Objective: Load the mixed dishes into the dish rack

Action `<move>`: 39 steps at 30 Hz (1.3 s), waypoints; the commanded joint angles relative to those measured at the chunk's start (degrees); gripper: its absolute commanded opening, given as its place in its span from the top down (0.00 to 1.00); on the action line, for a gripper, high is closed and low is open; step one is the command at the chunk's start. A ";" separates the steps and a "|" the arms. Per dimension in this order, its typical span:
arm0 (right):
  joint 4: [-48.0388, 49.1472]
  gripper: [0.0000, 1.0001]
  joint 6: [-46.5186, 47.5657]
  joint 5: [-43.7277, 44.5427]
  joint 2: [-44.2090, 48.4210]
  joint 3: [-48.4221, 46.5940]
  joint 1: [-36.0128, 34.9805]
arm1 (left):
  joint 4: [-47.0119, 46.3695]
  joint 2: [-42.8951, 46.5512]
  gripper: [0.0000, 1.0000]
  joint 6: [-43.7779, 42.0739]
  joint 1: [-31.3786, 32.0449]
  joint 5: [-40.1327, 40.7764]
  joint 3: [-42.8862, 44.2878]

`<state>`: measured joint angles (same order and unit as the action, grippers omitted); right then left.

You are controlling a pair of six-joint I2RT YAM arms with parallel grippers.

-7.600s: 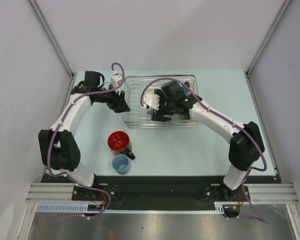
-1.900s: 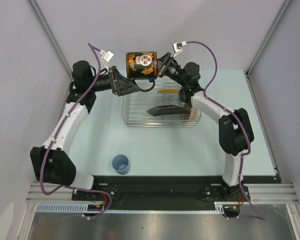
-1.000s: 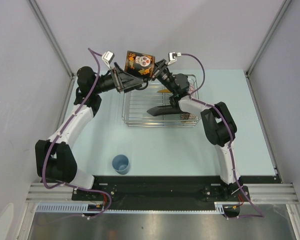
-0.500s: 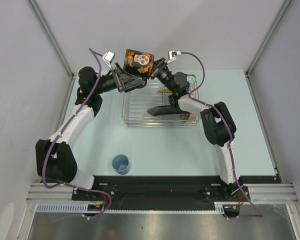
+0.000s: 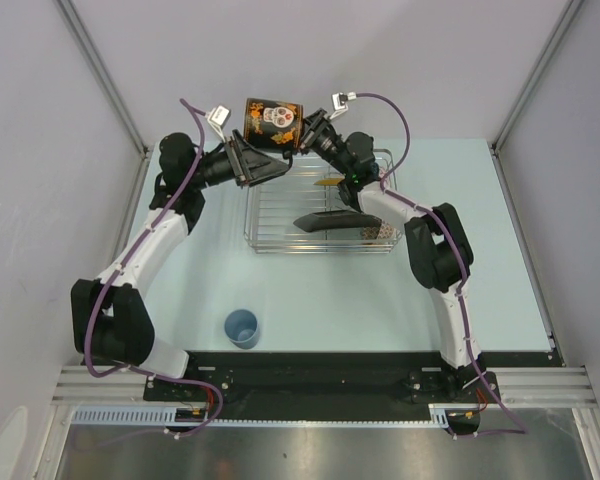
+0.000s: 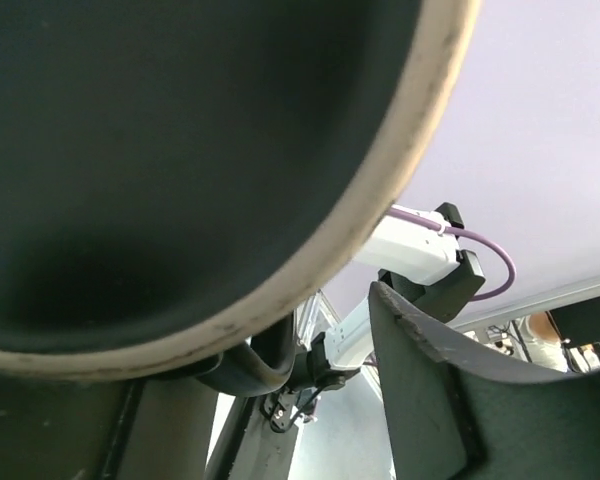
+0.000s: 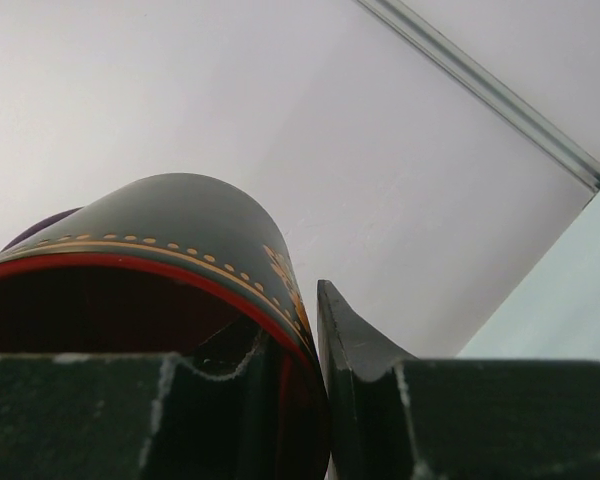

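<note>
The dark skull-print mug point(image 5: 271, 120) hangs in the air over the far left corner of the dish rack point(image 5: 272, 212). My right gripper point(image 5: 306, 134) is shut on its rim, one finger inside the red interior, one outside point(image 7: 352, 350). In the right wrist view the mug point(image 7: 160, 225) fills the lower left around the gripper point(image 7: 298, 345). My left gripper point(image 5: 264, 166) stands open just below the mug's base point(image 6: 160, 150), its right finger point(image 6: 430, 400) apart from it. In the rack are a yellow plate point(image 5: 333, 182), a dark square plate point(image 5: 328, 219) and a patterned bowl point(image 5: 380, 232). The light-blue cup point(image 5: 241, 327) stands on the table.
The rack sits at the back middle of the pale table point(image 5: 360, 290). Grey walls point(image 5: 40, 150) close in the left, back and right sides. Both arms reach high over the rack's far edge, their purple cables looping above.
The right gripper has carried the mug high up off the table. The left gripper's jaws have narrowed and stand off the mug.
</note>
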<state>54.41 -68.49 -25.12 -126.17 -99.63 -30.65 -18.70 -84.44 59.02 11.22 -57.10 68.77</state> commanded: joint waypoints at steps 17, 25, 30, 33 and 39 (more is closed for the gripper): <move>7.72 1.00 -0.06 -12.23 3.47 3.92 -6.52 | -8.90 -0.99 1.00 4.78 0.21 -5.21 7.16; 9.75 0.79 -1.30 -11.79 4.79 7.52 -5.73 | -10.39 -0.28 1.00 5.57 -2.34 -5.30 7.08; 10.19 0.70 -1.56 -11.61 5.32 7.96 -5.03 | -12.77 -0.02 1.00 7.33 -3.40 -5.39 6.02; 10.45 0.64 -1.82 -11.53 5.41 7.88 -4.85 | -12.94 0.07 1.00 7.42 -4.02 -5.39 5.85; 11.15 0.59 -2.26 -11.18 5.58 7.88 -4.24 | -12.68 0.25 1.00 6.89 -4.54 -5.39 5.41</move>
<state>60.82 -71.75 -30.37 -124.07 -91.96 -32.14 -18.81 -86.52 68.58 7.22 -67.24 70.63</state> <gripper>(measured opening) 0.405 0.278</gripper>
